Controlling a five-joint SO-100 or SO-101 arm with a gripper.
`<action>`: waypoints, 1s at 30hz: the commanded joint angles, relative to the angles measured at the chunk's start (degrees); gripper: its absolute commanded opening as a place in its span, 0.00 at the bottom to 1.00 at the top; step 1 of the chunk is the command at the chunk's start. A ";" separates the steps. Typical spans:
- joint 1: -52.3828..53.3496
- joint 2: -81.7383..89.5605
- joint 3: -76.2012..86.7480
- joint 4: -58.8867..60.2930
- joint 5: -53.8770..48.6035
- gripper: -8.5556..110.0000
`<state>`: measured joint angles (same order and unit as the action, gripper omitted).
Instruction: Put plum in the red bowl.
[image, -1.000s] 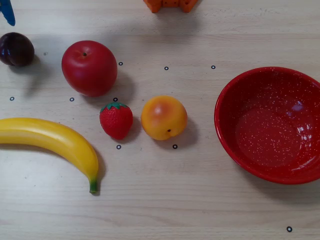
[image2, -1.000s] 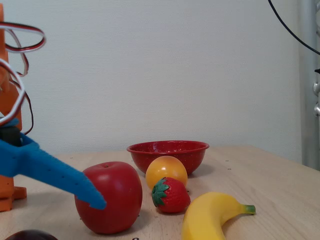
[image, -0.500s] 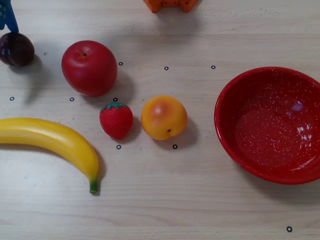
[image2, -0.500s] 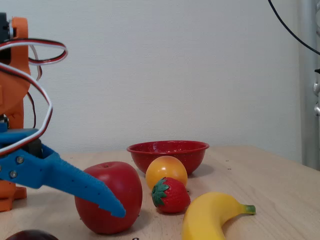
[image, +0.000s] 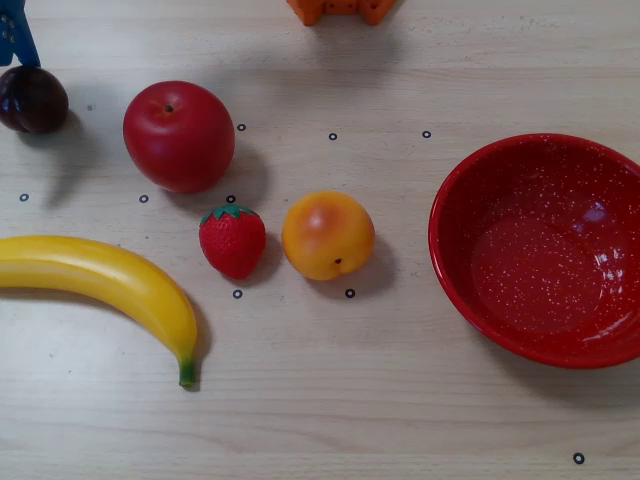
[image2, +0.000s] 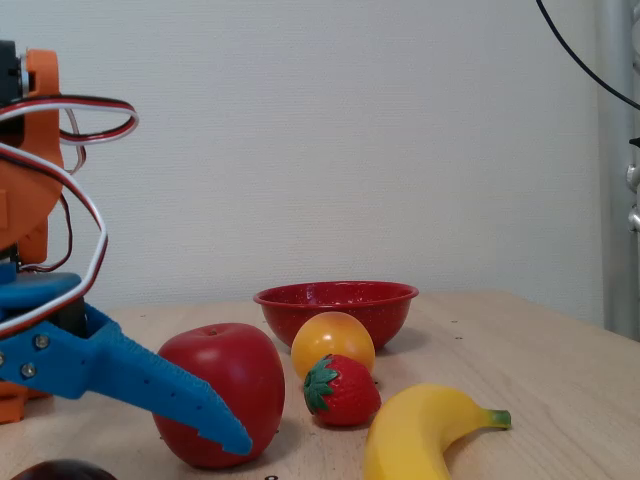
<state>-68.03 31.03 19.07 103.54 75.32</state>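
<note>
Plum (image: 32, 99) sits at the far left edge of the overhead view, up near the top corner, resting on the counter (image: 330, 400). It's round, so no long axis to call and no telling which way it points. In the fixed view only its dark top (image2: 62, 470) peeks in at the bottom left.

Right above it in the overhead view, a sliver of the blue gripper (image: 16, 35) pokes in from the top-left corner, close to the plum. In the fixed view one blue finger (image2: 150, 385) slants down and to the right from the orange arm (image2: 35, 150) at left, its tip in front of the apple (image2: 222, 393). Only one finger shows clearly, so I cannot tell how wide the gripper stands.

Red bowl (image: 450, 260) is way across at the overhead view's right edge, well apart from the plum. Between them: apple, strawberry (image: 233, 240), peach (image: 328, 235), and the banana (image: 100, 280) lower left.
</note>
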 joint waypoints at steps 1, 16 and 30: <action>2.02 2.29 -3.87 5.10 -0.53 0.57; 2.20 1.05 -4.92 4.92 -0.09 0.53; 1.93 0.88 -5.80 4.57 -0.97 0.51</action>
<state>-67.32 29.00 18.98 103.54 75.32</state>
